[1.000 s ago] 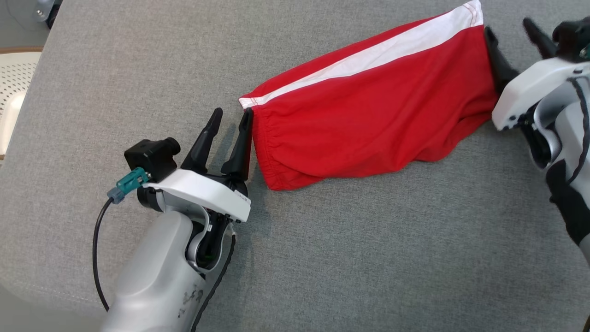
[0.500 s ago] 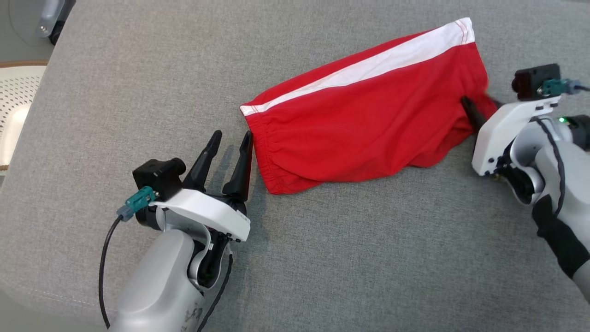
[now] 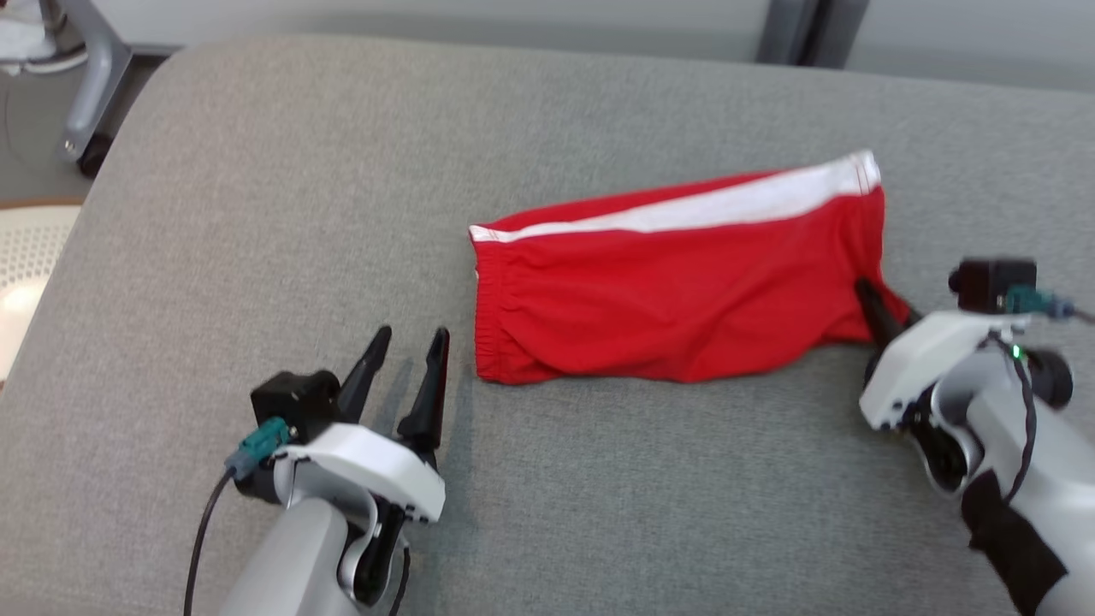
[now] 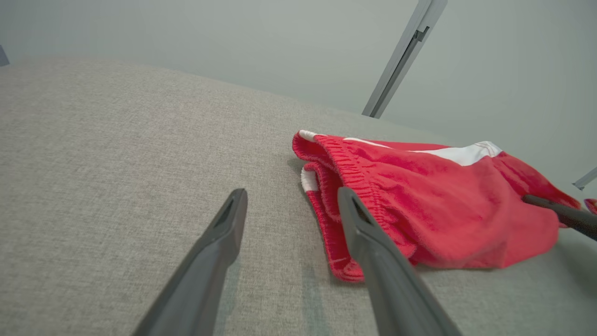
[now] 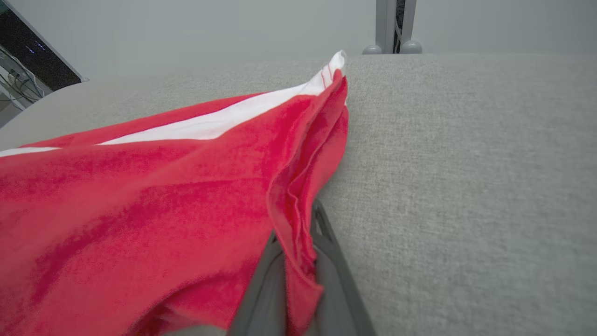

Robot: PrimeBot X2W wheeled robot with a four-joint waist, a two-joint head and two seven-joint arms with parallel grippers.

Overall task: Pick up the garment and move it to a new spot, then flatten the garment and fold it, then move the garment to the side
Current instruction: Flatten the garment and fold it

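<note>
Head view, centre to right of frame: red garment (image 3: 676, 291), shorts by the look, lying flat on grey cushion (image 3: 257, 214). White stripe (image 3: 727, 205) along upper edge, gathered waistband (image 3: 492, 316) at frame-left end, hem (image 3: 873, 222) at frame right. Looks doubled over on itself; layers visible at waistband in left wrist view.

Right gripper (image 3: 874, 308), right edge of frame: closed tight on lower corner of hem. Confirmed in right wrist view: fold of red cloth pinched between both fingers (image 5: 333, 270), edge rising out above them.

Left gripper (image 3: 412, 342), lower left of frame: spread to full width, holding nothing, tips low over cushion just beside waistband, apparently not touching.

Step in hand, as judged: taking hold of hem end for folding garment over. Given tidy, doubled-over lie, probably a further fold rather than first pickup; not certain.

Next move, as judged: calls for right gripper alone to draw hem corner over onto garment, left staying open and empty. Pulling too hard by hem corner likely to drag cloth out of its fold; soft knit, no stiffness to rely on. Low lift preferable.

Against earlier frames: a second ago right fingers wide apart at hem edge, gripping nothing; half a second ago partly into cloth; now clamped. Left fingers then against waistband edge, now with strip of cushion between. Whole picture shifted too, with far edge of cushion and metal upright (image 3: 791, 30) now at top: put down to camera motion. Garment's lower, flatter place in frame not to be read as travel.
</note>
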